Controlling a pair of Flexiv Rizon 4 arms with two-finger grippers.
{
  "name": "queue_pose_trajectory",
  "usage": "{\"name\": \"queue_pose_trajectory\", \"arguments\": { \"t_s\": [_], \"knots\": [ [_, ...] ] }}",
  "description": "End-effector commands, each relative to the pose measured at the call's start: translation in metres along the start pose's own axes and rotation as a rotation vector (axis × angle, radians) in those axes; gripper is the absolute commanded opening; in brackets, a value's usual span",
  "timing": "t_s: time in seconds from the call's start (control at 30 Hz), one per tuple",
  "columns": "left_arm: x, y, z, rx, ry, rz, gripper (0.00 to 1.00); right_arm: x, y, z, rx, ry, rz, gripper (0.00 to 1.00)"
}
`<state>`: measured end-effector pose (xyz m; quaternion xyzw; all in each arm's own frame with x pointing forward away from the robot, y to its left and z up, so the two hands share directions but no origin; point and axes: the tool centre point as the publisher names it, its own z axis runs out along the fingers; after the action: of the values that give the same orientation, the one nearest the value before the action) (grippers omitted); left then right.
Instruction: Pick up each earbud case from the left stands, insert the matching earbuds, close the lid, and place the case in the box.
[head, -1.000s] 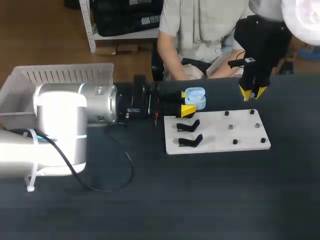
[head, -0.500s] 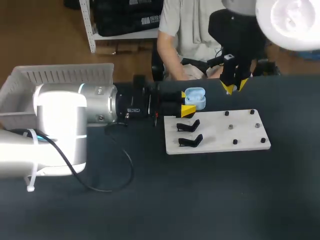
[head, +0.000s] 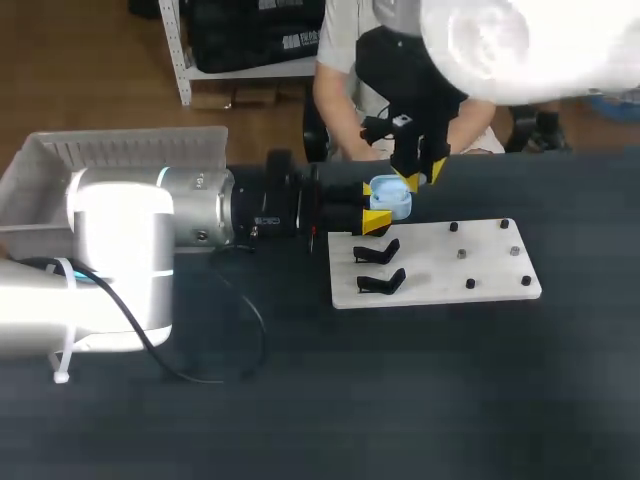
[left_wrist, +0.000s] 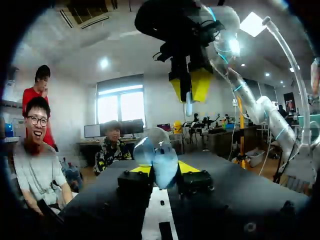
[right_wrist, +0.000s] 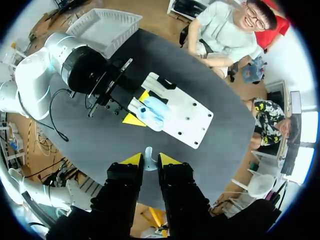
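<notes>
The left end effector (head: 372, 205) is clamped on a pale blue earbud case (head: 389, 196), holding it with the lid raised. The right end effector (head: 422, 177) hangs just above the case, its fingers pinched on a small pale earbud (right_wrist: 148, 157). The step in hand looks to be seating that earbud in the case.

To do it well, the right arm should line the earbud's stem up with the free well before descending. It should then come down straight along its fingers, clear of the raised lid. The left arm should hold the case steady, and the fingers should part only once the bud sits fully home.

The head view shows the layout. The white board (head: 480, 270) and its two black stands (head: 378, 251) lie just beyond the left end effector's tips. The white box (head: 120, 150) sits well behind that end effector on the dark worktop (head: 400, 380). In that view the right end effector overlaps the case, so the gap between them cannot be judged.

The left wrist view shows that gap: the earbud hangs above the case with clear air between. The right wrist view looks down into the open case, ahead of its fingertips and close to in line. Whether one well is already filled is too small to tell.
</notes>
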<state>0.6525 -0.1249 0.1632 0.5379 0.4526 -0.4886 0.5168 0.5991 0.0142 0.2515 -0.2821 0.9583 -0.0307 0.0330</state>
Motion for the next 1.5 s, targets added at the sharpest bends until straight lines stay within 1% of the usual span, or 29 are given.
{"name": "queue_pose_trajectory", "arguments": {
  "t_s": [0.03, 0.23, 0.53, 1.5],
  "knots": [
    [0.0, 0.0, 0.0, -0.001, -0.001, 0.001, 0.0, -0.014, 0.006, 0.005, 0.005, 0.027, -0.008, 0.0],
    [0.0, 0.0, 0.0, -0.001, -0.001, 0.001, 0.0, -0.021, 0.012, 0.008, 0.005, 0.034, -0.025, 0.0],
    [0.0, 0.0, 0.0, -0.001, -0.001, 0.001, 0.0, -0.031, 0.013, 0.016, 0.007, 0.042, -0.034, 0.0],
    [0.0, 0.0, 0.0, -0.001, -0.001, 0.001, 0.0, -0.042, 0.006, 0.03, 0.01, 0.057, -0.035, 0.0]
  ]
}}
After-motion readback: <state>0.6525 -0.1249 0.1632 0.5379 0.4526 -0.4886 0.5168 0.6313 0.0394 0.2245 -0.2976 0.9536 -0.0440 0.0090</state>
